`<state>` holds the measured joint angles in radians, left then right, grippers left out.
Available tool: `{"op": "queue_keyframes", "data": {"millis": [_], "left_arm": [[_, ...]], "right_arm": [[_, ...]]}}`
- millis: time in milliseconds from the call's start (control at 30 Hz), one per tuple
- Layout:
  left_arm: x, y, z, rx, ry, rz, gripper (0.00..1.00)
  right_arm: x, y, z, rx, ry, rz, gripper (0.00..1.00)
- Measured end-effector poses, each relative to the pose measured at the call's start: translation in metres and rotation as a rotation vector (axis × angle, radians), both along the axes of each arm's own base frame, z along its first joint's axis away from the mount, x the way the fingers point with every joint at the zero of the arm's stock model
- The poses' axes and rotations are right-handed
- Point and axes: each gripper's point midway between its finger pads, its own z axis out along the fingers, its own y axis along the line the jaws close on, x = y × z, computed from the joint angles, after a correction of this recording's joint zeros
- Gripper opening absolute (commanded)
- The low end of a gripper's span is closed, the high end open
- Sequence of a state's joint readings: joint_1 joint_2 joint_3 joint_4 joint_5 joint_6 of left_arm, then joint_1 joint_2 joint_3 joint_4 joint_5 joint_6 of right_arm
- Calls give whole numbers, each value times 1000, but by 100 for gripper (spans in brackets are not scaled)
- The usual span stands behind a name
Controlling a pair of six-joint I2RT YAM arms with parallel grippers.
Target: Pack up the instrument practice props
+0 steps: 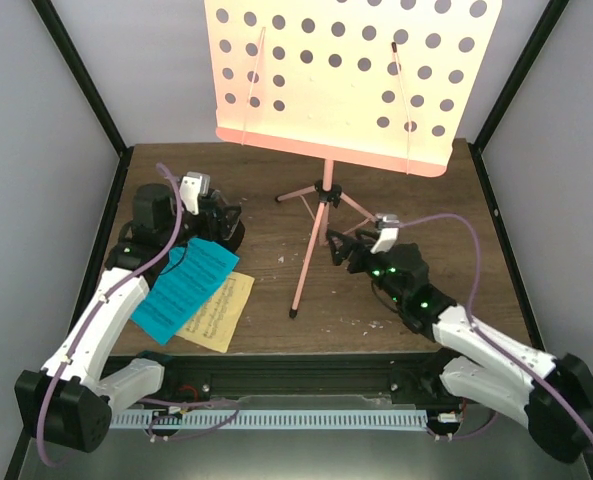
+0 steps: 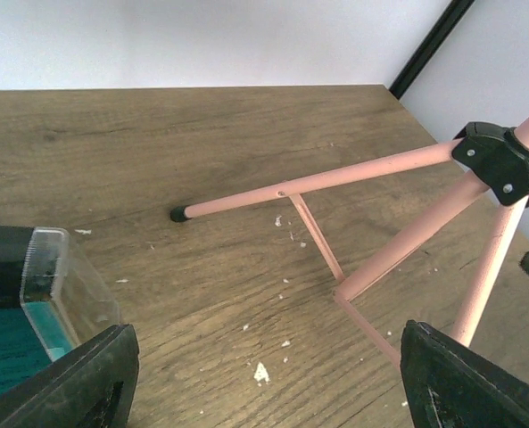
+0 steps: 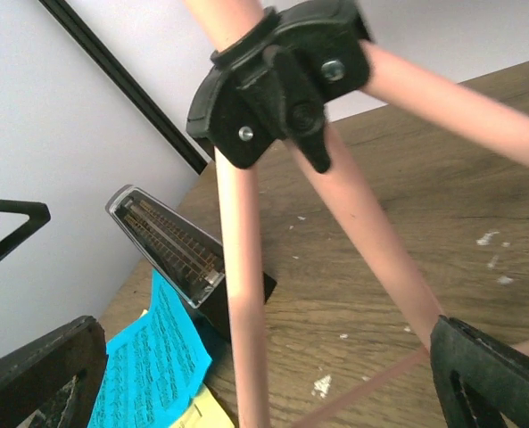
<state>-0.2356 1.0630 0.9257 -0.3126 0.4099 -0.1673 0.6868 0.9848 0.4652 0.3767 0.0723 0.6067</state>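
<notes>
The pink music stand (image 1: 321, 190) stands mid-table, its hole-punched desk (image 1: 346, 80) high at the back. My right gripper (image 1: 338, 248) is open just right of its pole, at the tripod legs. In the right wrist view (image 3: 264, 374) a pink leg (image 3: 244, 312) and a second leg (image 3: 371, 241) pass between the fingers below the black hub (image 3: 282, 85), with neither finger touching them. The black metronome (image 3: 170, 250) stands left, next to the cyan page (image 1: 188, 285) that lies on the yellow page (image 1: 221, 312). My left gripper (image 1: 226, 218) is open and empty beside the metronome (image 2: 45, 276).
Black frame posts (image 1: 81, 85) and pale walls close in the wooden table (image 1: 476, 250) on three sides. White crumbs (image 2: 262, 370) dot the wood. A tripod foot (image 2: 180, 214) points toward the left arm. A black rail (image 1: 306, 375) runs along the near edge.
</notes>
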Motion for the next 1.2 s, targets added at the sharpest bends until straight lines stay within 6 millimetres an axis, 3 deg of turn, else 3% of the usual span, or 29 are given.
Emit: {"op": "queue_keyframes", "data": {"millis": [133, 267, 500, 667, 867, 1000, 1200], "left_arm": [[-2, 5, 8, 15, -35, 21, 82], [-3, 8, 12, 20, -52, 37, 82], [-2, 9, 12, 23, -51, 44, 80], [1, 16, 10, 49, -53, 83, 79], [5, 24, 8, 81, -63, 121, 78], [7, 29, 7, 108, -70, 147, 77], [10, 37, 4, 149, -77, 182, 77]], "right_arm": [[1, -46, 0, 41, 21, -83, 100], [5, -68, 7, 141, 67, -122, 100], [26, -53, 2, 315, 255, -93, 98], [47, -33, 23, 456, 314, -41, 95], [56, -26, 33, 619, 359, -22, 87], [60, -21, 28, 664, 413, -37, 79], [63, -21, 33, 713, 434, -57, 75]]}}
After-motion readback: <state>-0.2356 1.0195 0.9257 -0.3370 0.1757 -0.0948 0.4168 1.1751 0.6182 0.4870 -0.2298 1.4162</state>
